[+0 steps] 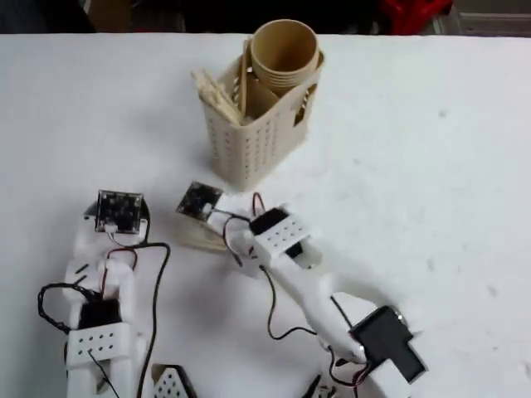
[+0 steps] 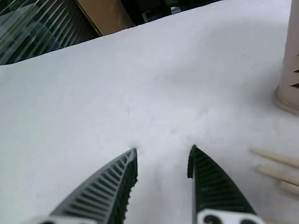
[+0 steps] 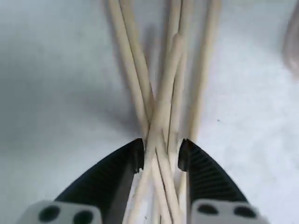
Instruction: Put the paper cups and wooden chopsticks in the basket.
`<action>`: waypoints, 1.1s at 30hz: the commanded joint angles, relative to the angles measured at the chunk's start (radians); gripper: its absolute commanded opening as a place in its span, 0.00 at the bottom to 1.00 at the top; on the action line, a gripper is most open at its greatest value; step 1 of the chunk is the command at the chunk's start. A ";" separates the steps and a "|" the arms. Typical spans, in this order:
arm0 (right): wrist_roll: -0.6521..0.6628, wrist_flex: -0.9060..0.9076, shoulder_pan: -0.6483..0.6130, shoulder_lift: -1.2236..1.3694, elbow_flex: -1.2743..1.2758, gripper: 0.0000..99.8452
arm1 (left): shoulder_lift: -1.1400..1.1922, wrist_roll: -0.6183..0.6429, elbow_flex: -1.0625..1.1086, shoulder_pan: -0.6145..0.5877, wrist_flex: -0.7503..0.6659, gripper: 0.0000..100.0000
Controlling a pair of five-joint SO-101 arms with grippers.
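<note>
White table point(image 1: 431, 166) carries the cream basket point(image 1: 249, 145) at the far centre. The stacked paper cups point(image 1: 284, 51) already stand in its right part, and a few sticks point(image 1: 217, 89) lean in its left.

Just on the near side of the basket, the right gripper point(image 3: 159, 156) is clenched on the wooden chopsticks point(image 3: 159, 93). These lie on the table and cross one another between the jaws — a loose, splayed bundle. The left gripper point(image 2: 162, 158) hangs released over bare table to the left, grasping nothing.

The lift looks best done with a firm squeeze: rise straight up first, then tip the bundle upright and lower it into the basket's left part — clear of rim and cups, since crossed sticks may slip.
</note>
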 commanded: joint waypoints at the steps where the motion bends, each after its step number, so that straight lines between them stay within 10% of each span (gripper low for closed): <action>1: -0.008 0.019 0.050 -0.085 -0.041 0.13 | -0.016 0.006 0.000 0.008 0.005 0.19; 33: 0.003 0.102 -0.079 -0.125 0.026 0.14 | -0.016 0.006 0.000 0.008 0.005 0.19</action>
